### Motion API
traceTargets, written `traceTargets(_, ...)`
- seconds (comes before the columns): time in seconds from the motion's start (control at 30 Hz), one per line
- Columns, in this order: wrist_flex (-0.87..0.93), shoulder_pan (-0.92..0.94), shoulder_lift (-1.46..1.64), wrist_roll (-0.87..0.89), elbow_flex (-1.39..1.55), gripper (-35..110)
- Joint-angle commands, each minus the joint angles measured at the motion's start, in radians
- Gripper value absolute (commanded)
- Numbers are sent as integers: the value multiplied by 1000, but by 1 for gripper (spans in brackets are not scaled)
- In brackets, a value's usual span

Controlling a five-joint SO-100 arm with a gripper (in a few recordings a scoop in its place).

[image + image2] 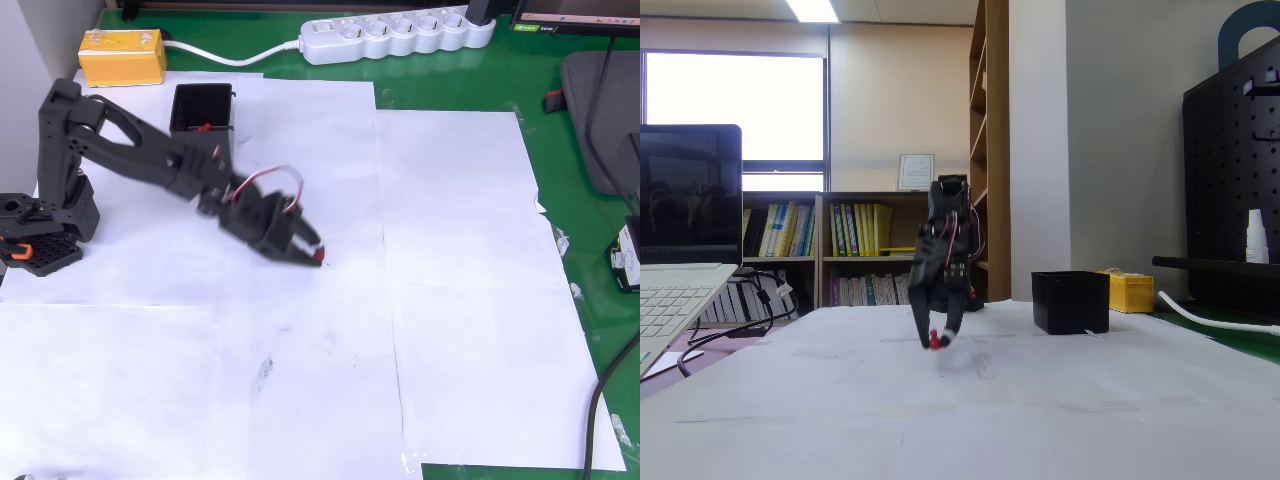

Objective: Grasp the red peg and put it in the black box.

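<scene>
Carrying step: gripper (312,250) pinched closed on the red peg (934,340), lifted clear of the paper (450,300). Next, swing toward eleven o'clock in the overhead view, over the black box (202,110), then release.

My overhead view looks straight down on the table (470,300); my fixed view sits low at table level, facing the arm (945,260). Both share the black box (202,108).

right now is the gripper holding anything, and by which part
The gripper holds the red peg pinched at its fingertips, lifted just off the paper; which part of the peg cannot be told.
</scene>
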Motion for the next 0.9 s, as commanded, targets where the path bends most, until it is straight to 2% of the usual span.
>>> traceTargets(0.0,423,-15,-115,43,264,0)
traceTargets(0.17,715,-86,-143,118,407,0)
traceTargets(0.47,953,-319,-213,261,532,0)
traceTargets(0.63,1028,-466,-256,325,538,0)
traceTargets(0.87,1031,-660,-299,434,448,0)
